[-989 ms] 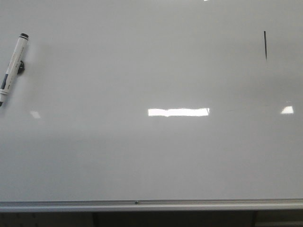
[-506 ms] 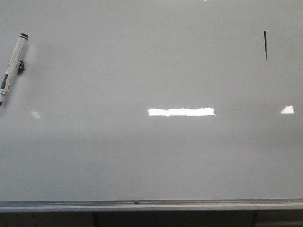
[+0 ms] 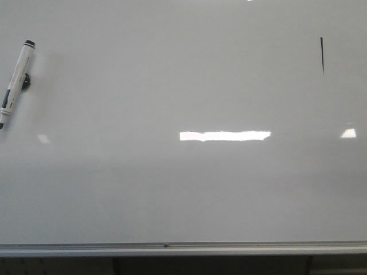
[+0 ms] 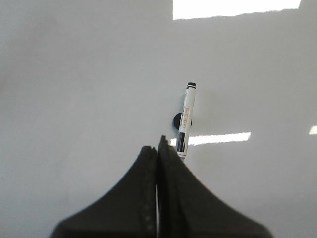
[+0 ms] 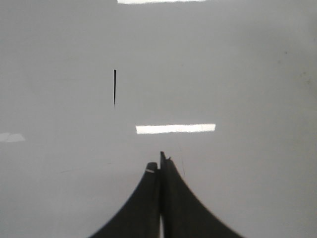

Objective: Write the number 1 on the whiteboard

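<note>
Number 1 (image 3: 321, 55) sits upper right of the whiteboard (image 3: 183, 189) as an upright stroke, nearer the right gripper (image 5: 161, 159), marker (image 3: 15, 81) far left by the left gripper (image 4: 158, 145), both fingers pressed together, holding nothing.

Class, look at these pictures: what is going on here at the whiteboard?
Nothing is being handled right now. A short black stroke, the number 1, is drawn at the far right of the whiteboard. The marker lies uncapped at the far left. The left gripper and right gripper are both shut and hold nothing.
</note>
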### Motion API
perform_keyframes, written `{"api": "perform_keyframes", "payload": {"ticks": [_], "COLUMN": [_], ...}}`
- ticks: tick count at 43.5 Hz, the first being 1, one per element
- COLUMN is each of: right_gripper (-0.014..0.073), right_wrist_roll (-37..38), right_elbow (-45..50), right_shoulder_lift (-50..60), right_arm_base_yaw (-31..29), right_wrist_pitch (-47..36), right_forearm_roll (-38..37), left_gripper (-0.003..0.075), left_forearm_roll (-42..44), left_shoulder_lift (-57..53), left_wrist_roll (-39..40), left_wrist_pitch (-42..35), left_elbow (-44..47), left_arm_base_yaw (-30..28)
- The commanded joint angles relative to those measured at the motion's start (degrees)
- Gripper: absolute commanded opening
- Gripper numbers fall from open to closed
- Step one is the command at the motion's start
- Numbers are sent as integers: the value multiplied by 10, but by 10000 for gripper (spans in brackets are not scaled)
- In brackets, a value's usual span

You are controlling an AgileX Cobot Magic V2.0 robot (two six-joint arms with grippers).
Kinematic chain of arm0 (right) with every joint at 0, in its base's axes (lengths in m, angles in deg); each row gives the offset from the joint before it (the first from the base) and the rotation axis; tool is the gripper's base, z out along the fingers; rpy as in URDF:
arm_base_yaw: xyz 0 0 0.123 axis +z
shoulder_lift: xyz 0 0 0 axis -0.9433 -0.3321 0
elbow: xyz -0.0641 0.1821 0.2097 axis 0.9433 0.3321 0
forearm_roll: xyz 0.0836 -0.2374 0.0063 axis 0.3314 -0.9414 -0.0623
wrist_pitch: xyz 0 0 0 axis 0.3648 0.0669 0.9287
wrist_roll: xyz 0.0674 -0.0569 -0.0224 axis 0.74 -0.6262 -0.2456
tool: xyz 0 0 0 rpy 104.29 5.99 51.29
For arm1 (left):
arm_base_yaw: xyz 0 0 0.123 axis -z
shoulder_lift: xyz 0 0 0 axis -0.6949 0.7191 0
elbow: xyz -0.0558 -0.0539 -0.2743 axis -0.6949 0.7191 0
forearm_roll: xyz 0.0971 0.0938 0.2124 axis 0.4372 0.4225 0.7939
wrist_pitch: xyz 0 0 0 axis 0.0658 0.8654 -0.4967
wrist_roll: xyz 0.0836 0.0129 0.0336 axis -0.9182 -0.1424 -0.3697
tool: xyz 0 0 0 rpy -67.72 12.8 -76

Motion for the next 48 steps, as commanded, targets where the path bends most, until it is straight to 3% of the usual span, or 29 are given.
{"api": "perform_keyframes", "payload": {"ticks": [1,23,48], "right_gripper": [-68,-68,-68], "right_wrist_roll": [3,50,50], "right_elbow": [-12,-12,-12], "right_shoulder_lift": [8,11,10], "right_arm_base_yaw": [-3,23,24], "right_wrist_pitch": [-53,-45,-43], "right_forearm_roll": [0,-58,-57], "left_gripper": [-20,-20,-20], "left_forearm_roll": [0,0,0], "left_shoulder_lift": [-9,-9,-9], "left_wrist_roll": [1,1,1], "left_wrist_pitch": [-45,-45,-45], "left_elbow": [13,13,13], "left_arm_base_yaw": [0,0,0]}}
